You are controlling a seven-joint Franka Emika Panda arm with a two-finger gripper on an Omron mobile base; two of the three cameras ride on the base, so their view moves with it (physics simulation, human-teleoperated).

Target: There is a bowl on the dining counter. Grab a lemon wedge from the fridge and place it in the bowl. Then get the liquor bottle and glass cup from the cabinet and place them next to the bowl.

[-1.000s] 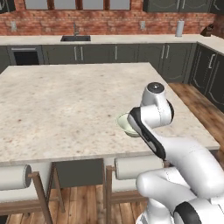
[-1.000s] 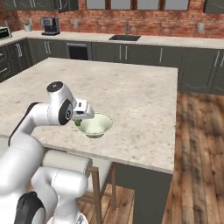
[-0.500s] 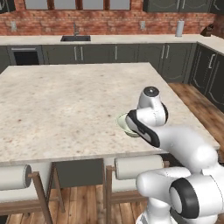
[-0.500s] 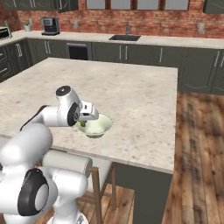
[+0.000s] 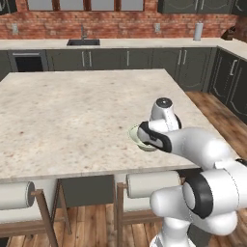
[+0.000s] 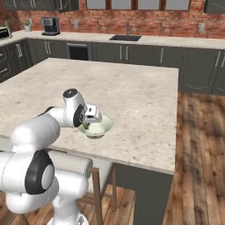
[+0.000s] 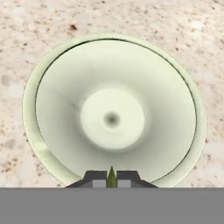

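I have the pincer (image 7: 111, 178) clamped on the lemon wedge (image 7: 111, 177) right above the bowl (image 7: 65, 105) beneath it, so next I release to drop it in.

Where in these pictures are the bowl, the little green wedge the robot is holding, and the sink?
bowl (image 7: 114, 118): hand view, on the flat centre of its inside.
lemon wedge (image 7: 112, 178): hand view, on the green tip pinched between the finger tips.
sink (image 6: 125, 38): right base view, on the dark basin in the wall counter.

no readable text, labels, numbers or signs anywhere
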